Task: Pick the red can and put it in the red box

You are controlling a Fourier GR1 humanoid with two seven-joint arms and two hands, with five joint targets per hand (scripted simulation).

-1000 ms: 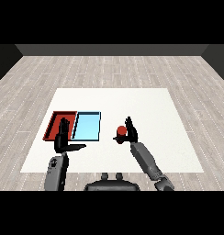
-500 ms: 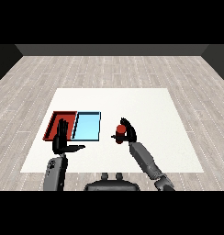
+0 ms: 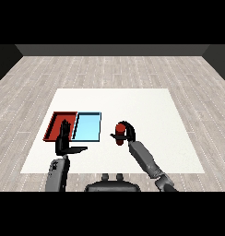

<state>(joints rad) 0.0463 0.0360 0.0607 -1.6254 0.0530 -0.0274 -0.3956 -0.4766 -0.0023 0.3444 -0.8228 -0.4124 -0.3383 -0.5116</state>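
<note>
The red can stands just right of the two trays, with my right hand curled round it from the right and above. The red tray lies at the left of the table, the light blue tray touching its right side. My left hand is raised over the near edge of the red tray, fingers straight up and thumb stretched to the right, holding nothing.
The white table stretches far to the right and behind the trays. A wooden floor surrounds it.
My right hand has shifted left and its fingers have curled down over the red can, which now sits inside the grasp. The left hand has stayed in place.
</note>
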